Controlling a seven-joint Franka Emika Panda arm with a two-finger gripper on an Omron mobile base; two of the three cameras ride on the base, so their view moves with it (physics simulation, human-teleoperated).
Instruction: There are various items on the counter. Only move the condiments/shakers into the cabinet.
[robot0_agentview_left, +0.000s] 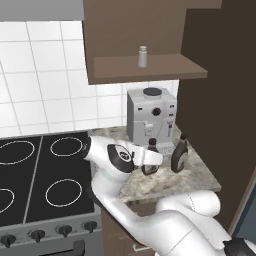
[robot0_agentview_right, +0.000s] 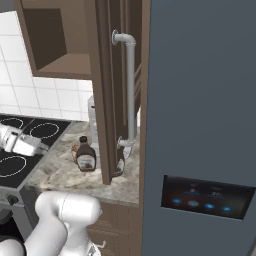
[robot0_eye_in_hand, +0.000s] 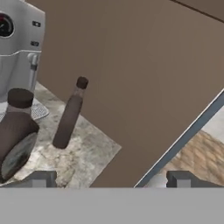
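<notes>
The shaker (robot0_agentview_left: 143, 56) stands upright on the shelf of the cabinet (robot0_agentview_left: 150, 70), roughly midway along the shelf and set a little back from its front edge. Below it, on the counter (robot0_agentview_left: 165, 182), the silver coffee machine (robot0_agentview_left: 151, 115) sits at the back edge against the tiled wall. Two dark brown bottles stand upright in front of the machine, towards the counter's right end: the nearer bottle (robot0_agentview_left: 151, 160) is partly hidden behind the robot's wrist in the left base view, and the far bottle (robot0_agentview_left: 180, 156) stands just beside it, close to the tall brown side panel (robot0_agentview_left: 215, 100) at the counter's right edge. In the right base view the nearer bottle (robot0_agentview_right: 86, 156) shows its pale label, and a small brown food lump (robot0_agentview_right: 75, 148) lies just behind it to its left. The gripper (robot0_eye_in_hand: 109, 179) hovers well up in the air in front of the counter with its jaws spread wide and nothing between them; its two finger tips (robot0_eye_in_hand: 41, 178) stand well apart in the hand view, which looks across at the nearer bottle (robot0_eye_in_hand: 15, 135) on the left and the far bottle (robot0_eye_in_hand: 70, 116) near the middle. The black stovetop (robot0_agentview_left: 40, 175) lies beside the counter's left edge.
</notes>
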